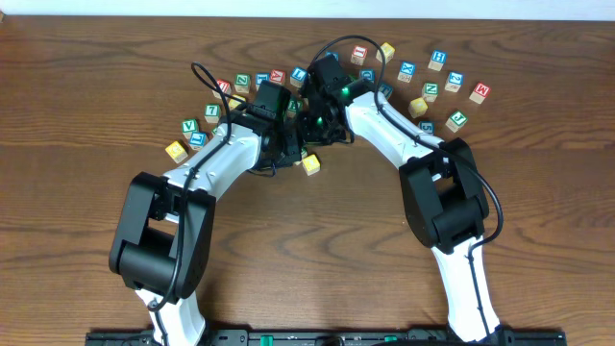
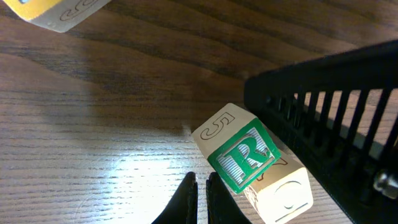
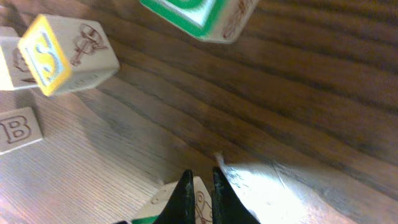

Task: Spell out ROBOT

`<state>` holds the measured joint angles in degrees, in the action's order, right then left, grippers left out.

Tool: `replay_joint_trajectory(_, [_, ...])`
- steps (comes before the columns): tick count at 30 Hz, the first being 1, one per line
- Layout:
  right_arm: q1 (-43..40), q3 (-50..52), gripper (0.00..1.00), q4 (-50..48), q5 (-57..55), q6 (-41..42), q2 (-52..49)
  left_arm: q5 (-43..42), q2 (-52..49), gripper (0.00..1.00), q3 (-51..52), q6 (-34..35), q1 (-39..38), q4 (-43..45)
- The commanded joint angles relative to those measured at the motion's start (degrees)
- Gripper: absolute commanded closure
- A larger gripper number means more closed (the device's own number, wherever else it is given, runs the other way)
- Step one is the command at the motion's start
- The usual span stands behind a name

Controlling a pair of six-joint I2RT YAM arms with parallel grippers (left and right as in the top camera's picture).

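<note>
R cube [image 2: 244,157]: pale wood, top face green-framed, green R on striped white ground, turned diagonal; outlined 5 on side face; lying flat on wood tabletop [image 2: 93,124].

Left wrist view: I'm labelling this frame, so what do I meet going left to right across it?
First the yellow-faced cube at the top edge → the shut left gripper → the green R cube → the black slatted housing.

Matt wooden cubes [image 2: 249,163], grained wood table [image 2: 93,143]
</note>
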<state>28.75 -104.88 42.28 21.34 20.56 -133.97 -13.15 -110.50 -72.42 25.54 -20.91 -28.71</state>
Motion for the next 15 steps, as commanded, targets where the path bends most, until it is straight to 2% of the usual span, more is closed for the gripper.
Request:
replay_joint_trajectory(1, [-0.3,0.6,0.96,0.6,-0.2,1.6,2.4,2.0,-1.1,0.93,0.4,0.7,0.0,0.3])
replay_joint_trajectory(15, [0.0,0.6,0.99,5.3,0.3,2.1,2.4,2.5,-1.1,0.92,0.4,0.7,-0.1,3.8])
